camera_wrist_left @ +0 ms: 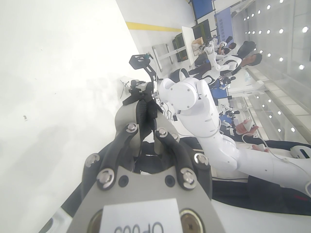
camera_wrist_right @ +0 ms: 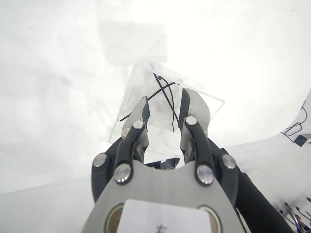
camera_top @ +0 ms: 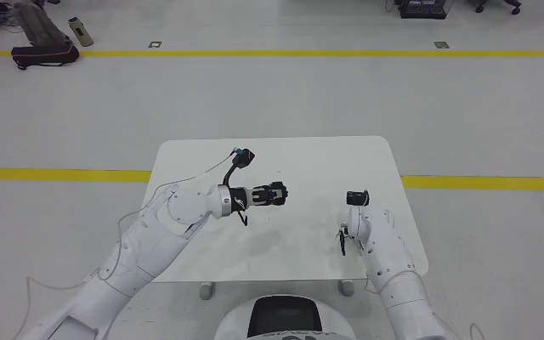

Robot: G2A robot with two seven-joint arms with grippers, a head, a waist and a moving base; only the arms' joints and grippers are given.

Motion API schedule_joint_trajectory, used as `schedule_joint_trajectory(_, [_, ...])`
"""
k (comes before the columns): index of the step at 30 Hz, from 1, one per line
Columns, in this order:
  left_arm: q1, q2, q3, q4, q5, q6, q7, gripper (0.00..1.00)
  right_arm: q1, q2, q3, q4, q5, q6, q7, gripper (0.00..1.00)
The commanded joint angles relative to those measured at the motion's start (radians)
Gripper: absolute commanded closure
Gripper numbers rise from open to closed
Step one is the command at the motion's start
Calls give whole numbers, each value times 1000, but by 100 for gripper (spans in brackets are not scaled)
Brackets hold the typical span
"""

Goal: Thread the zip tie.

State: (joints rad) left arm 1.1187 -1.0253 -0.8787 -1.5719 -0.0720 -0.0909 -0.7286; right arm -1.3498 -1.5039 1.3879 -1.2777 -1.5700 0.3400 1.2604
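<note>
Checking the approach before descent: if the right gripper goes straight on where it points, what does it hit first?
Likely the crossed black zip ties in the clear tray. They lie between the fingers of the open right gripper. How far off they are is unclear.

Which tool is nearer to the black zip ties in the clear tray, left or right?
Right. The right tool hangs open just above the zip ties in the tray; the left tool is apart, over the middle of the table.
</note>
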Motion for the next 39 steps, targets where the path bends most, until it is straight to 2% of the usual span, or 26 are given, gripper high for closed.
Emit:
schedule_joint_trajectory(1, [0,0,0,0,0,0,0,100,3,0,1,8,0,0,-3,73])
schedule_joint_trajectory(15, [0,0,0,0,0,0,0,100,11,-4,-1,28,0,0,1,90])
schedule_joint_trajectory(26, [0,0,0,0,0,0,0,100,-7,10,-13,-19,0,0,-7,78])
schedule_joint_trajectory(37, [0,0,0,0,0,0,0,100,7,10,-16,20,0,0,4,80])
schedule_joint_trajectory(39, [0,0,0,0,0,0,0,100,12,8,-16,32,0,0,0,84])
